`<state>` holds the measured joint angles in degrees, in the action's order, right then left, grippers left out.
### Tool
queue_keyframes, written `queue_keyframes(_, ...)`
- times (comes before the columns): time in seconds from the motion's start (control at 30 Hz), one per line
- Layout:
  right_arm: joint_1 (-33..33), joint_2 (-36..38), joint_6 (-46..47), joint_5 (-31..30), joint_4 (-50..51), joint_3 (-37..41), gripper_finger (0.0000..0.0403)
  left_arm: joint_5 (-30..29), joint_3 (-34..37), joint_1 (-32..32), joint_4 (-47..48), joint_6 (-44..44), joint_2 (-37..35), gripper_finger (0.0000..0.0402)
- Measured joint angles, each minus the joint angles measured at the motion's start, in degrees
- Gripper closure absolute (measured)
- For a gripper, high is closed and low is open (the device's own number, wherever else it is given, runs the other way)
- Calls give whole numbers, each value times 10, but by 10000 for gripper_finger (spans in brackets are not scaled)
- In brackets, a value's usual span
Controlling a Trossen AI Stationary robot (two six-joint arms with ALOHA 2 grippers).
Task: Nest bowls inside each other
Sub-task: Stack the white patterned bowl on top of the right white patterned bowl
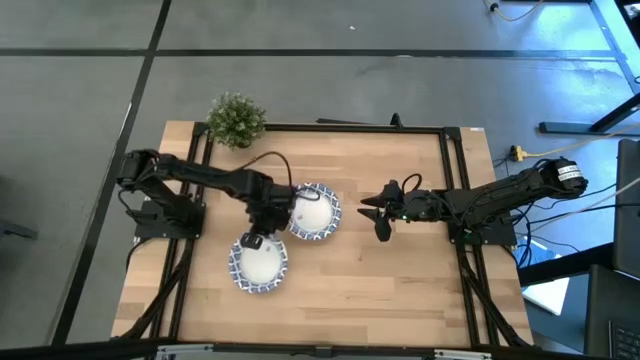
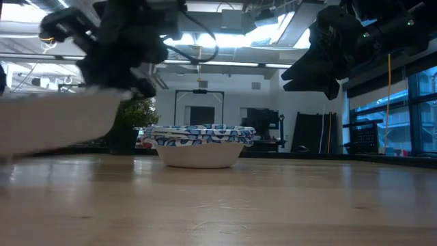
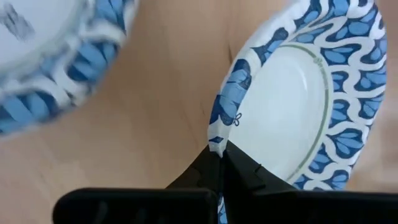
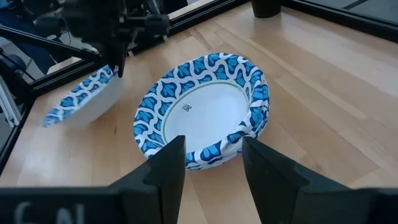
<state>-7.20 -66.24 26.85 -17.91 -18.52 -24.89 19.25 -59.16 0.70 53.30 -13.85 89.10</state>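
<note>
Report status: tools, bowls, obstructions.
Left tool shut on rim of lifted bowl, tilted. Right tool open, hovering beside stacked bowls. Nothing between them.

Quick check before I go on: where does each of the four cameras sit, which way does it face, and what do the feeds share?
High view: overhead, straight down on the table; both arms, plant, two bowl spots.
Low view: tabletop height, level toward the room; bowl stack, arms overhead.
Left wrist view: on the left arm; left gripper pinching the held bowl by its rim.
Right wrist view: on the right arm, facing the stack; right gripper open.
Shared: both wrist views show the held bowl beside the stack.
</note>
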Motion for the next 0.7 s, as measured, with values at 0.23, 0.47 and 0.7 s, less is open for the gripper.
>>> queue_keyframes(0.23,0,0,0,0,2,0,243,41,-53,49,-2,-39,0,401)
queue_keyframes(0.47,0,0,0,0,2,0,243,10,-104,108,-46,-47,0,401)
queue_keyframes(0.7,0,0,0,0,2,0,243,20,-123,169,-128,38,0,401)
